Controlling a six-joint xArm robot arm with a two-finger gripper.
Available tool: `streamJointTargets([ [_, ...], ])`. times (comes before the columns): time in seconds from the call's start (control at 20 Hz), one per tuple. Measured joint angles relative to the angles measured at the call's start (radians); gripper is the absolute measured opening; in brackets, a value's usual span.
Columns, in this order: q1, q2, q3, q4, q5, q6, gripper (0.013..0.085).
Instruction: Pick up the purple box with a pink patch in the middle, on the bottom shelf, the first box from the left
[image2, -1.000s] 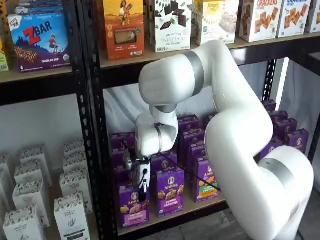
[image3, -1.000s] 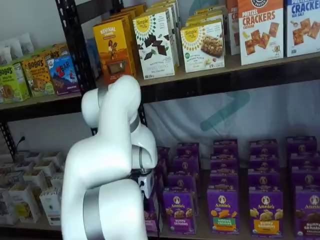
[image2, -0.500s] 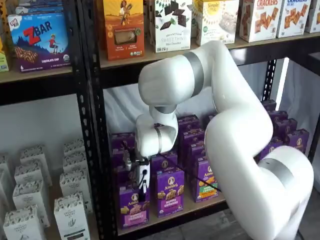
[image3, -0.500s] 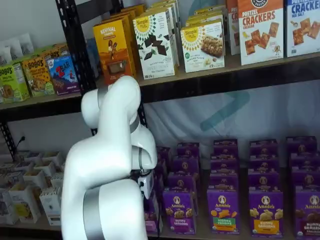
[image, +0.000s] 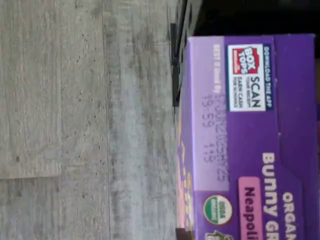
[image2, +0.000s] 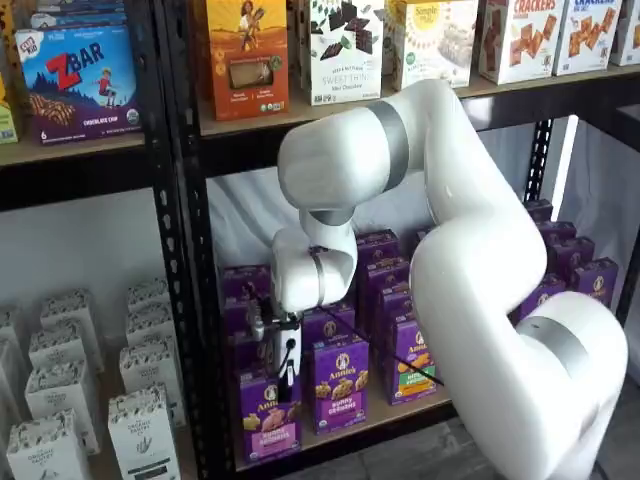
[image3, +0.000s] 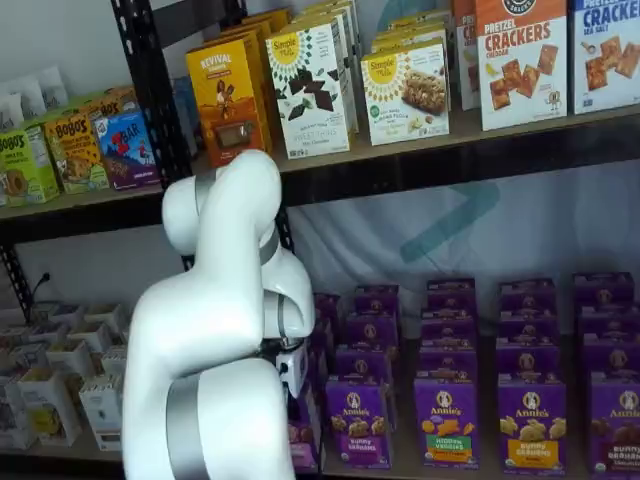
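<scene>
Since a second ago: arm barely moved, tool (image2: 288, 385) looks the same depth on the purple box (image2: 266, 418). That box reads slightly lower and tilted now versus before.

Purple box is the leftmost front box on the bottom shelf (image2: 385, 415), just right of the black upright (image2: 185, 300). Black fingers sit against its top edge; gap not visible, so can't tell whether the tool is wide, narrow or clamped.

Wrist view: purple box (image: 250, 140) top flap fills most of the right half of the frame, "Box Tops" patch and date stamp readable, grey floor (image: 85, 120) beside it.

Counts, right of the upright: five purple front-row boxes visible in one shelf view; one arm, one tool.
</scene>
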Motion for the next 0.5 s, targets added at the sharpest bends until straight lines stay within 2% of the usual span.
streamJointTargets([
  [0.25, 0.000, -0.021, 0.032, -0.017, -0.008, 0.014, 0.0370],
  [0.3, -0.001, -0.029, 0.044, -0.019, -0.011, 0.015, 0.0330],
  [0.5, -0.002, -0.053, 0.079, -0.016, -0.018, 0.011, 0.0330],
])
